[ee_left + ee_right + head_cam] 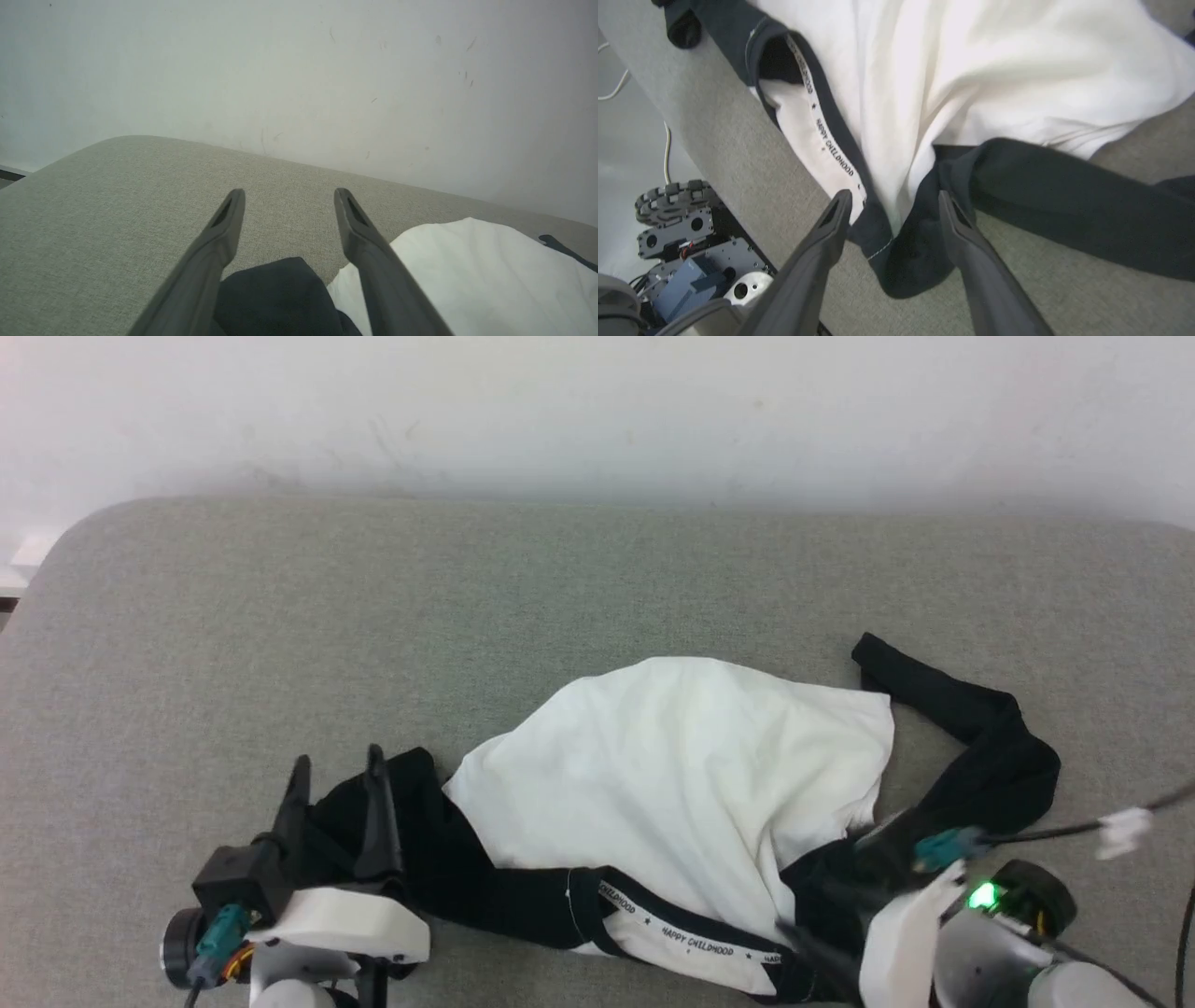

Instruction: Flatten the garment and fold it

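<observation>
**Shirt in a heap near the front edge, both grippers spread**

Head view: I've got the shirt (691, 775) lying crumpled on the grey cushion (280, 597), close to the front edge, with the white body humped up in the middle. One black sleeve (962, 728) runs off to the right and bends back on itself. More black cloth is bunched at the left. The neck band (681, 933) lies along the near side, with "HAPPY CHILDHOOD" printed on the tape inside it. My left gripper (338, 761) sits over that left bunch with its fingers apart. My right arm (990, 961) comes in at the lower right over the shirt's black shoulder, and I can't make out its fingers well here.

Left wrist view: the left gripper (289, 193) is spread wide with nothing between the tips. There's bare cushion past them and the wall (280, 70) behind. Black cloth sits low between the fingers, and the white body is off to the right.

Right wrist view: the right gripper (895, 195) is spread too, tips either side of the spot where neck band, white body and black sleeve meet. It's pinching nothing I can see. The robot's base (682, 242) peeks out past the cushion edge.
</observation>
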Motion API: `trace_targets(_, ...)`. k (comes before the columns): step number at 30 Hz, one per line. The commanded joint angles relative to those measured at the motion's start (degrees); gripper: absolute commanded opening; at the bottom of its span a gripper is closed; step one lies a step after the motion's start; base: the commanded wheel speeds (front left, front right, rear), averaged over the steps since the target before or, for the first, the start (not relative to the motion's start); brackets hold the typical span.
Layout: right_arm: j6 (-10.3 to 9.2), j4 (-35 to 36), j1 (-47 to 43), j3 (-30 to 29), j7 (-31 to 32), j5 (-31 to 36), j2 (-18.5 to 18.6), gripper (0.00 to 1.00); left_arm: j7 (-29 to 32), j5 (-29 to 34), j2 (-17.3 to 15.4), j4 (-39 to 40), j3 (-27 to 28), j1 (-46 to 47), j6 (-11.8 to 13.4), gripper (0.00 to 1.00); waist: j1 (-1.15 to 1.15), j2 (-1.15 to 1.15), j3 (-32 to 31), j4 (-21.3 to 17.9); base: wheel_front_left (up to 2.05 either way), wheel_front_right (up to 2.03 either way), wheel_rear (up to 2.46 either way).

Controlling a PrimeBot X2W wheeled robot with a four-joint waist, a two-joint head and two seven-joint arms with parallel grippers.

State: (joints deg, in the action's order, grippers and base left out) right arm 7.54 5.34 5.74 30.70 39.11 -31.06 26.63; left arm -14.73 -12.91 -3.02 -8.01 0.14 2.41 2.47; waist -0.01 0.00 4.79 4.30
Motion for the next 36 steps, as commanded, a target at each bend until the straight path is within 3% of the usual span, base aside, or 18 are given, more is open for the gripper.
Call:
trace_targets(1,-0.05,0.7,-2.5,-5.3,-5.4,3.1,-3.6,1.00,0.2,0.7,0.0,-0.2,-1.3,-0.2,-1.2,1.00,0.01,0.00,-0.3,0.2,0.00,0.00,0.00)
trace_targets(7,-0.05,1.2,-7.4,-14.0,-14.5,9.9,-10.6,1.00,4.4,1.2,-0.6,-1.0,-6.0,0.4,-5.0,1.00,0.01,0.00,-0.9,0.0,0.00,0.00,0.00)
trace_targets(13,-0.05,1.7,-10.4,-18.8,-18.7,14.6,-16.0,1.00,16.1,0.7,-3.3,-0.7,-14.5,0.9,-9.1,1.00,0.01,0.00,-1.2,-1.0,0.00,0.00,0.00)
trace_targets(18,-0.05,2.4,-10.7,-20.6,-19.7,16.8,-18.5,1.00,27.6,-0.9,-4.7,0.4,-21.2,2.0,-9.7,1.00,0.01,0.00,-1.0,-1.8,0.00,0.00,0.00)
trace_targets(27,-0.05,2.5,-10.3,-20.4,-19.7,17.3,-19.3,1.00,40.1,0.2,-7.0,-0.8,-25.2,4.2,-9.1,1.00,0.01,0.00,-0.6,-2.8,0.00,0.00,0.00)
trace_targets(28,-0.05,2.5,-10.2,-20.5,-19.7,17.3,-19.3,1.00,40.7,0.5,-7.3,-0.6,-25.5,4.4,-9.2,0.39,0.01,0.00,-0.6,-2.9,0.00,0.00,0.00)
trace_targets(29,-0.05,2.5,-10.2,-20.5,-19.8,17.4,-19.4,1.00,40.9,0.7,-7.5,-0.4,-25.8,4.5,-9.2,0.00,0.01,0.00,-0.6,-3.0,0.00,0.00,0.00)
trace_targets(36,-0.05,2.3,-10.5,-21.1,-19.9,17.4,-19.9,1.00,41.9,-0.5,-8.8,1.0,-27.4,3.3,-9.5,0.00,0.01,0.00,-0.8,-2.5,0.00,0.00,0.00)
